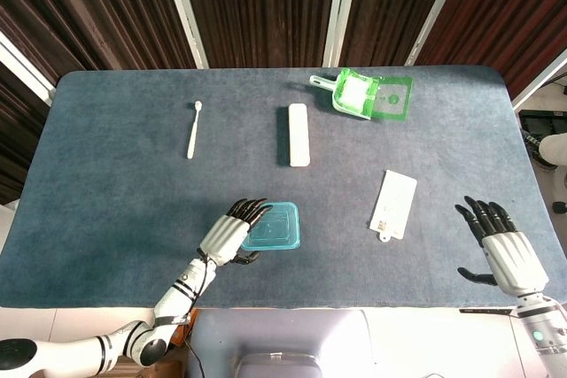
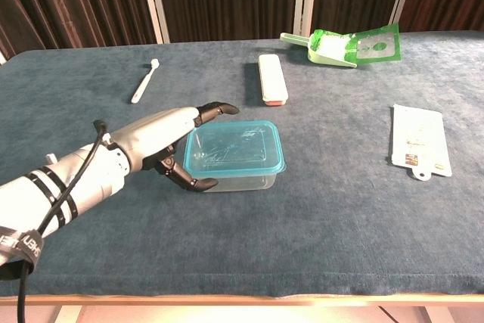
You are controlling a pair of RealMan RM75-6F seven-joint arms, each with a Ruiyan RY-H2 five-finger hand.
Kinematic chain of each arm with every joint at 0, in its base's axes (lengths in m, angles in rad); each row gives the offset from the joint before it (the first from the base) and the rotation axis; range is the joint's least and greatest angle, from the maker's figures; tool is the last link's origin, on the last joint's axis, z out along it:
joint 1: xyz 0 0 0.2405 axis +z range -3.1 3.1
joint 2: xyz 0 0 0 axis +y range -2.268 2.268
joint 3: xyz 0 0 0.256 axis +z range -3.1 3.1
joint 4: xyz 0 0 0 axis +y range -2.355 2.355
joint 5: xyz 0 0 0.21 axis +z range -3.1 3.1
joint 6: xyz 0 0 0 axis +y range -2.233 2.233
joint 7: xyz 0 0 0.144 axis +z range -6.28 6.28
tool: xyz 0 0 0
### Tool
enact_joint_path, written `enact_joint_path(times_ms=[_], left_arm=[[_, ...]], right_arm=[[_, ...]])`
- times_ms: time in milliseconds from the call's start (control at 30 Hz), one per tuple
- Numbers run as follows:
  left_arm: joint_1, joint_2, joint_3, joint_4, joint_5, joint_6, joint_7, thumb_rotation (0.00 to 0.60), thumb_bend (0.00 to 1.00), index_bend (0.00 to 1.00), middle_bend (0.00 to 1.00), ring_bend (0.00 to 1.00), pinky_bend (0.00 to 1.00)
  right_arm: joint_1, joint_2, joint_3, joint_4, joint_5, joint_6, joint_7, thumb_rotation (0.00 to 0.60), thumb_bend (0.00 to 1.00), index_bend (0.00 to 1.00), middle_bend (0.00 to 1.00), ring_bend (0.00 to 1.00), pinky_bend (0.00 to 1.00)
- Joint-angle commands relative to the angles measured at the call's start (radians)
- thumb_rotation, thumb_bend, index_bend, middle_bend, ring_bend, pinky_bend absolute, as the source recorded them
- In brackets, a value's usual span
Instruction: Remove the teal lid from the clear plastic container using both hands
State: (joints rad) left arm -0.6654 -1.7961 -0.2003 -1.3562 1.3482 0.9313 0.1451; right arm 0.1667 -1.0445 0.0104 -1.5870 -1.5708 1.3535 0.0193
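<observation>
The clear plastic container with its teal lid sits near the table's front, lid on. My left hand is at the container's left end, fingers spread along the far side of the lid and thumb curved by the near wall; whether it touches is unclear. My right hand hovers open at the table's front right edge, far from the container, and is absent from the chest view.
A white card lies right of the container. Behind it lie a white bar, a green dustpan and a white toothbrush on the blue table.
</observation>
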Motion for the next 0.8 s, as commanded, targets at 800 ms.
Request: enact_joint_path(times_ms=[800], left_arm=[[-0.079,-0.056,-0.018,0.118,-0.102,-0.042,0.047,0.600,0.26,0.00,0.17,0.06,0.05]], right_arm=[[0.007,-0.001,-0.003,0.020,0.003,-0.010,0.016,0.600,0.19,0.00,0.00,0.00,0.00]])
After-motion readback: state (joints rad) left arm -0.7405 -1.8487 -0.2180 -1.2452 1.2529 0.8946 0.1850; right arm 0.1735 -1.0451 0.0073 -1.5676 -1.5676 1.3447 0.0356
